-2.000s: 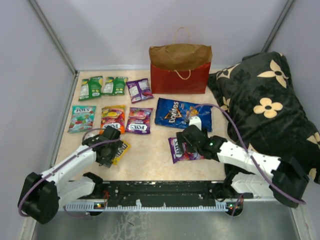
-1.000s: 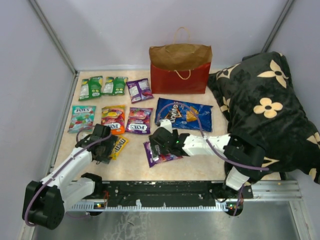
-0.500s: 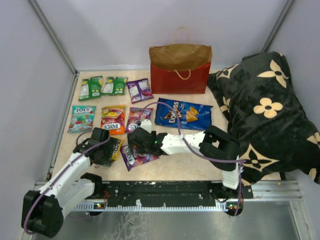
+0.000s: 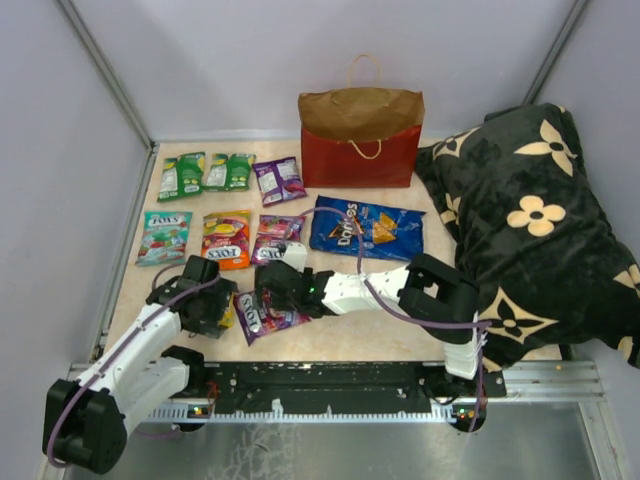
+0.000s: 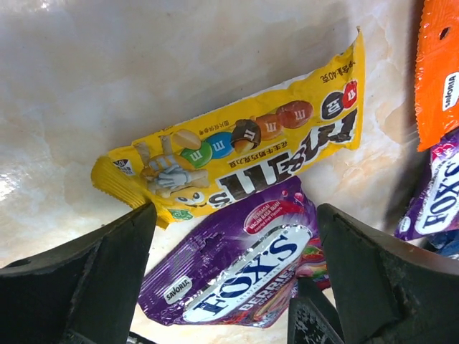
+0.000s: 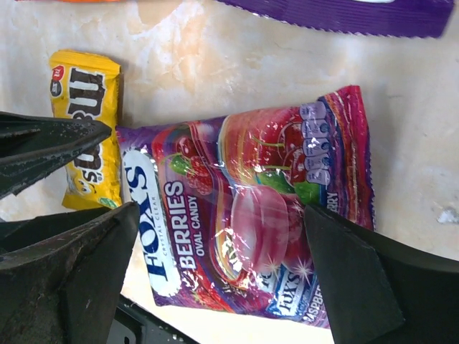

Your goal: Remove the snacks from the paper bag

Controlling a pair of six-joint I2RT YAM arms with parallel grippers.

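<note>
Standing by the table (image 4: 340, 340), I am watching the right arm's fingers (image 6: 358, 279) hanging wide apart over a purple Fox's Berries packet (image 6: 244, 222). The packet is lying flat between them near the front edge, and nothing is gripping it. Just beside it, touching or nearly so, a yellow M&M's packet (image 5: 237, 168) is lying under the left arm's fingers (image 5: 86, 279), which are spread just as wide and holding nothing.

The other snacks are sitting in rows further back: green packets (image 4: 205, 173), another purple packet (image 4: 278, 180), an orange one (image 4: 227, 238) and the blue Doritos bag (image 4: 367, 228). The paper bag (image 4: 360, 135) is standing upright at the far edge, well apart from both arms. I am not seeing into it, so whether it is hiding more I cannot tell. A black flowered pillow (image 4: 530, 220) is slumping at the right.

The Fox's packet is looking light, soft and glossy, so I am expecting it to slide on the smooth top and crinkle instead of resisting. Pinching across its narrow width, or taking a crimped end seam where the film is stiffest, is looking like the safest hold. A flat squeeze in the middle may skid off the candies inside.
</note>
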